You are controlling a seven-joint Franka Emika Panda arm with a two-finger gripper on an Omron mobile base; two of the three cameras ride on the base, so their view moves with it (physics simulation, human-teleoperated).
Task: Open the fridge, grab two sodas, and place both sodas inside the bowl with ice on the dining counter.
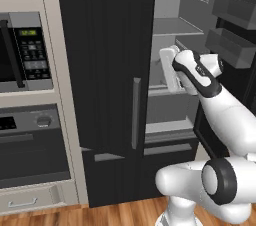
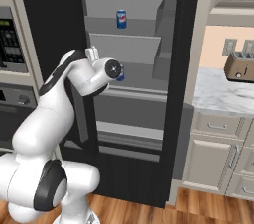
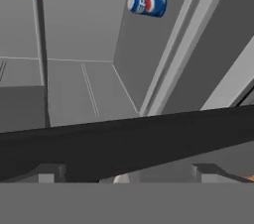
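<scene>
In the left base view the fridge (image 1: 107,70) fills the middle of the frame, its left door shut with a grey bar handle (image 1: 135,112) and its right door swung open at the right edge, door bins (image 1: 232,25) showing. The grey shelved inside shows in the upper right. The white arm rises from the lower right and reaches toward the open side; its wrist sits in front of the middle shelf, and the pincer itself shows at the upper left of the wrist. A microwave (image 1: 25,52) and an oven (image 1: 32,145) stand at the left.

In the right base view the open fridge takes the centre. One soda can (image 2: 121,19) stands upright on the upper shelf, at upper centre of the frame, above and a little right of the wrist. A second can (image 2: 121,73) is mostly hidden, just behind the hand at mid-frame on the lower shelf. A toaster (image 2: 239,67) rests on the marble tabletop (image 2: 218,96) at the right.

In the hand view, which is rolled, the two finger tips (image 3: 49,173) of the pincer (image 3: 126,176) rise at the bottom, well apart, so it is released and grasps nothing. A dark bar (image 3: 124,143) crosses just above them. One can lies at upper centre, well away from the pincer; another is cut off by the upper left corner.
</scene>
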